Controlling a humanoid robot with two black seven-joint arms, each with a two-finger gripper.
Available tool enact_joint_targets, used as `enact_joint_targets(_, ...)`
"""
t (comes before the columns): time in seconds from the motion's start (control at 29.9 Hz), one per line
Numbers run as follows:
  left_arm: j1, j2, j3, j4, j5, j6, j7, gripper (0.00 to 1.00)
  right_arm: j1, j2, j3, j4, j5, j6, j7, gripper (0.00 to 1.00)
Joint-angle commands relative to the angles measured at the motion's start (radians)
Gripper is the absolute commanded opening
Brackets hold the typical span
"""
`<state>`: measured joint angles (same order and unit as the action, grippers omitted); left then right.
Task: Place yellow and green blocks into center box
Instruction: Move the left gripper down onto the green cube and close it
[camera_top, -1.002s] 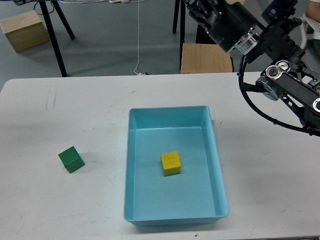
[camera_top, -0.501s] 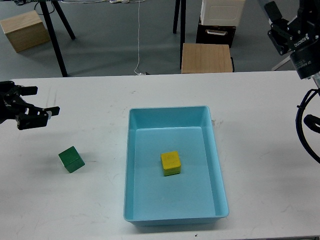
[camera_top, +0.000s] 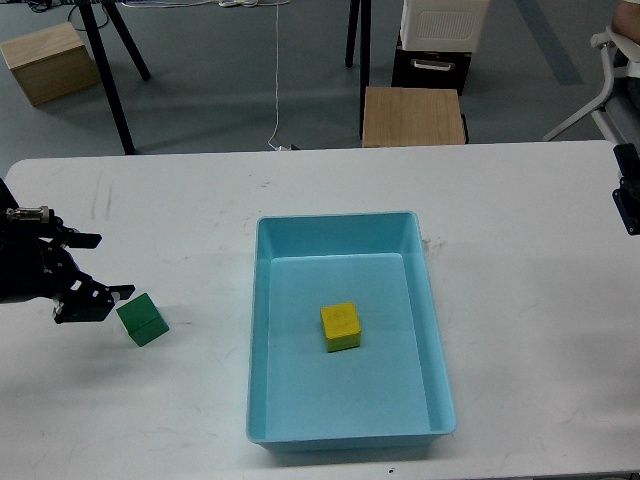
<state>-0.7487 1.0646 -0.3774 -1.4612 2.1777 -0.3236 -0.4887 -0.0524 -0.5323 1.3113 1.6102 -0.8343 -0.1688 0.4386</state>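
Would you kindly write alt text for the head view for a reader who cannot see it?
A yellow block sits inside a light blue box on a white table, while the open left gripper reaches toward a green block left of the box.

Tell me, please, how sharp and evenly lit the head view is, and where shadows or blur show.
Head view: soft, even light, no glare; the green block and yellow block are sharp, each with a faint shadow; the blue box wall shades its floor; the dark left gripper is slightly soft.
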Motion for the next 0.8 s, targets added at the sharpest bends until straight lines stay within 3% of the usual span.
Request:
enact_joint_targets(0.0,-0.008,-0.031,0.035,0.013,0.004,-0.014,0.0,1.0,-0.024,0.002,-0.001,-0.001,0.0,-0.005,0.0,0.98)
enact_joint_targets(0.2,-0.008,-0.084,0.058,0.031,0.004,-0.026,0.0,1.0,-0.04,0.005,-0.001,-0.003,0.0,-0.005,0.002,0.98)
enact_joint_targets(0.57,-0.005,-0.186,0.103,0.203,0.004,-0.015,0.0,1.0,-0.056,0.006,0.0,-0.003,0.0,-0.006,0.006,0.98)
enact_joint_targets(0.77,0.002,-0.198,0.104,0.213,0.004,-0.017,0.0,1.0,-0.056,0.009,0.0,-0.003,0.0,-0.006,0.006,0.98)
